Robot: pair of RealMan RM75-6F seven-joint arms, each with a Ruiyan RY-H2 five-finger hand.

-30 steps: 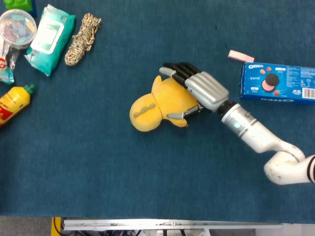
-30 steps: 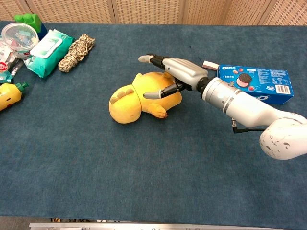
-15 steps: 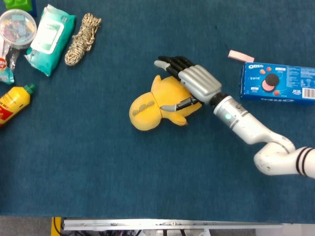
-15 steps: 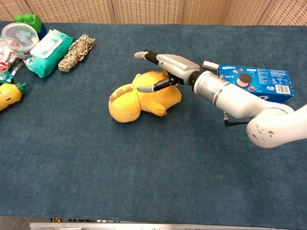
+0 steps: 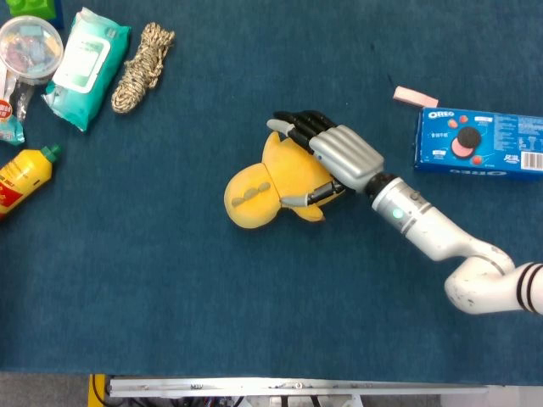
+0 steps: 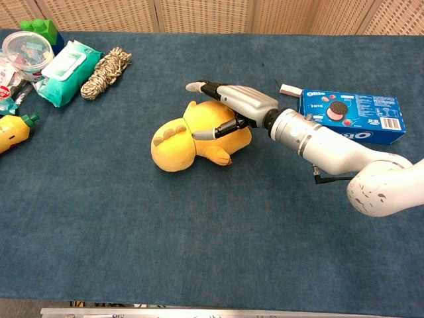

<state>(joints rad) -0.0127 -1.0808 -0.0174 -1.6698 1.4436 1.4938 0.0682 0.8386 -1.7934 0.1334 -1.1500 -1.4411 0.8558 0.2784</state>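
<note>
Carpet-like blue cloth (image 5: 170, 297) covers my whole table, with woven tan panels (image 6: 199, 14) behind its far edge in the chest view. At far left I see a wipes pack (image 5: 85, 54), a rope bundle (image 5: 142, 54), a clear tub (image 5: 30, 49) and a yellow bottle (image 5: 24, 176); at right a blue cookie box (image 5: 480, 141) with a pink eraser (image 5: 415, 96) just beside it. My right hand (image 5: 333, 156) reaches in from the right, forearm low and slanted, palm down on the yellow plush toy (image 5: 270, 180) near the table's middle. Its fingers (image 5: 293, 124) drape over the toy's far side and the thumb presses the near side, so it grips the toy, which lies on the cloth. My left hand shows in neither view.
</note>
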